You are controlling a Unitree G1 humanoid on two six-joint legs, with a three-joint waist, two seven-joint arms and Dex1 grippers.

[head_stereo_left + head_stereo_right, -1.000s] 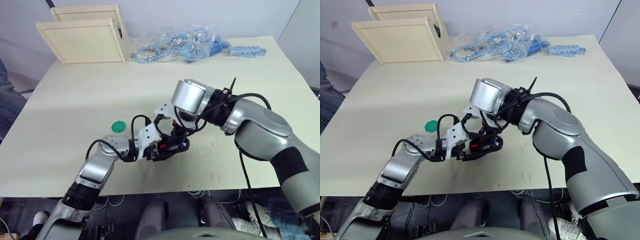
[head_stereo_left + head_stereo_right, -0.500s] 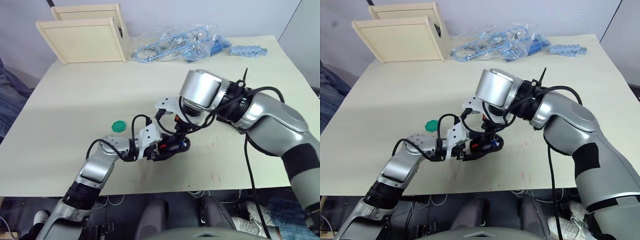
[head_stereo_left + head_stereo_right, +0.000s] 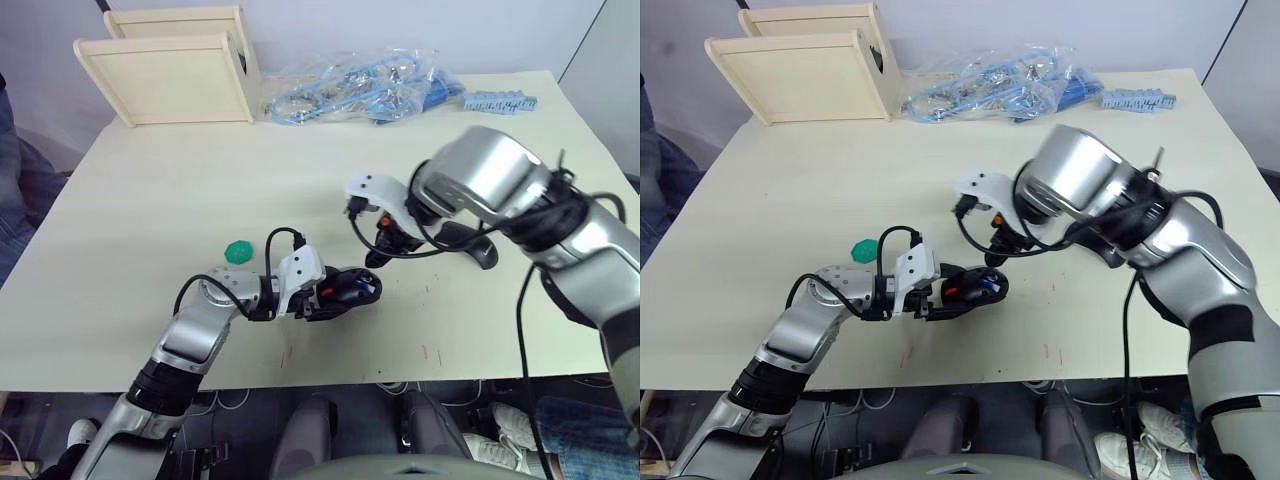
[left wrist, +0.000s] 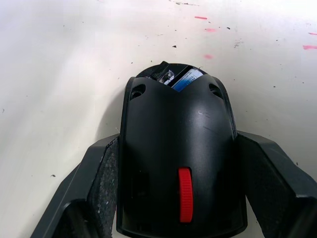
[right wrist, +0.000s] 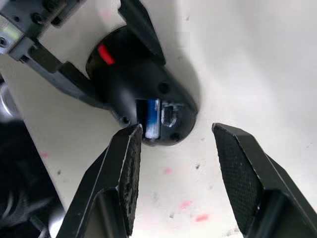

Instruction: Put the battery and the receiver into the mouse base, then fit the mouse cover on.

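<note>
Here the black oval mouse base (image 4: 181,163) with its red scroll wheel sits squarely between the two black fingers (image 4: 101,193) of the left gripper (image 3: 318,299), which press against its two long sides and clamp it on the pale cream bench (image 3: 150,200). Its wheel end lies back toward the roots of those fingers, and its open rear end pokes out past their tips. In that exposed rear compartment lies the small blue and silver cylindrical battery (image 5: 152,117), and just beside it a dark slot holds a tiny dark piece whose nature I cannot make out.

The right gripper (image 5: 176,148) hangs above the bench with its fingers (image 5: 237,168) partly open and gripping nothing. From its wrist camera the rear tip of the mouse base lies just beyond the fingertips, nearer one finger than the other, with bare bench showing in the gap between them; I cannot tell whether that nearer finger touches the base.

A smooth curved black plastic shell, the mouse cover (image 3: 478,250), rests on the bench beyond the right arm, well apart from both sets of fingers. A small round green disc (image 3: 237,251) lies on the bench, apart from the left gripper.
</note>
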